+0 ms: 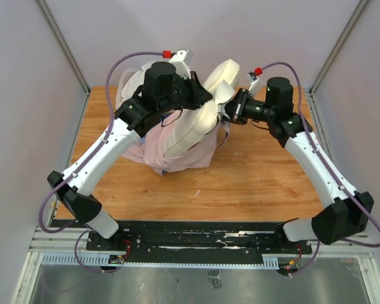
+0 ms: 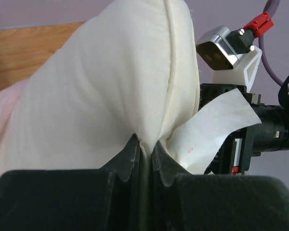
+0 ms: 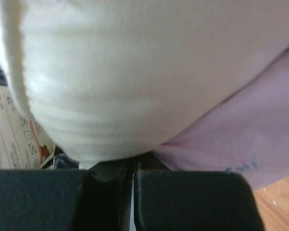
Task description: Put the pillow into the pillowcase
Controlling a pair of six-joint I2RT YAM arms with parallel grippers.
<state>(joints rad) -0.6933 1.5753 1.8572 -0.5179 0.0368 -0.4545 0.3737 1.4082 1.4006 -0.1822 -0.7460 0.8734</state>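
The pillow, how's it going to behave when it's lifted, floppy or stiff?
Likely floppy: the pillow bunches and creases where the left hand pinches its seam. Probably light for its bulk, since that small pinch appears to help hold it up. Its matte cloth surface probably won't slip easily.

Left arm (image 1: 107,142) jaws clamped, right arm (image 1: 316,161) jaws seemingly clamped

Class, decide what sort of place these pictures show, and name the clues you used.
Probably a robot test cell in a lab: two arms bolted to a metal rail, a wooden table, plain panel walls on metal posts.
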